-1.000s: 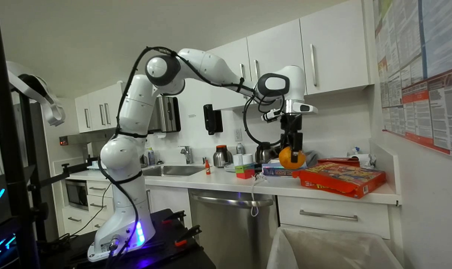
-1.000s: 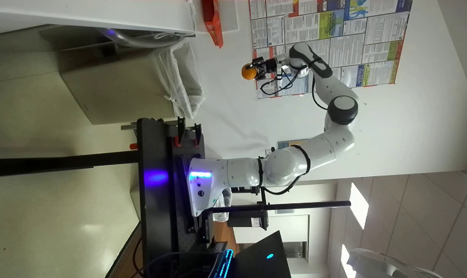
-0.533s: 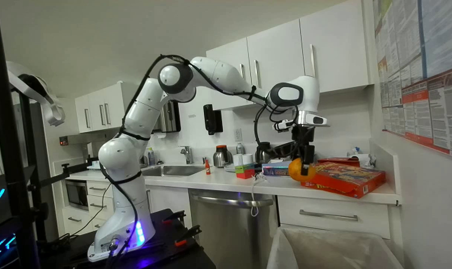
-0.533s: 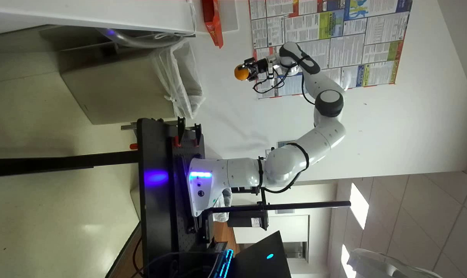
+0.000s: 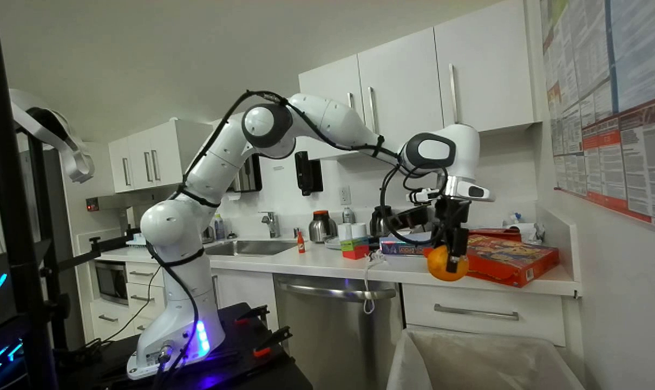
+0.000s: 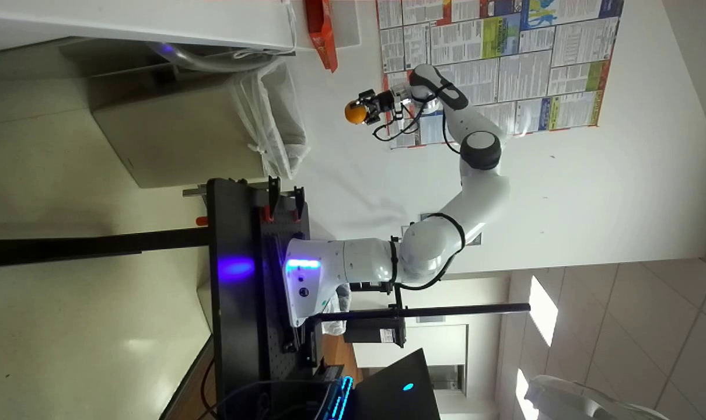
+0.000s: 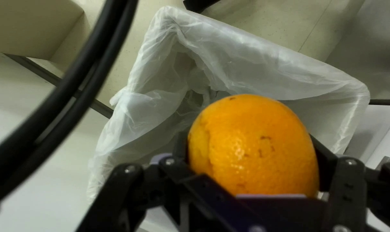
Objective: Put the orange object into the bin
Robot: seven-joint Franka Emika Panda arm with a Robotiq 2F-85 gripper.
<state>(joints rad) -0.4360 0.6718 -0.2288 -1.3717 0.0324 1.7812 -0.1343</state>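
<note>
Above the open mouth of the lined waste bin (image 6: 181, 131), the pincer (image 7: 250, 153) pinches the orange (image 5: 440, 264) from two opposite sides, and this orange is probably light, firm but bruisable, a little slippery, so its widest part seems the right place for holding.

The bin (image 5: 484, 357) is cut off by the bottom edge in an exterior view; in the wrist view it is partly covered by the orange (image 7: 254, 145) and gripper (image 7: 251, 153). Print on the posters (image 6: 519, 70) cannot be read.
</note>
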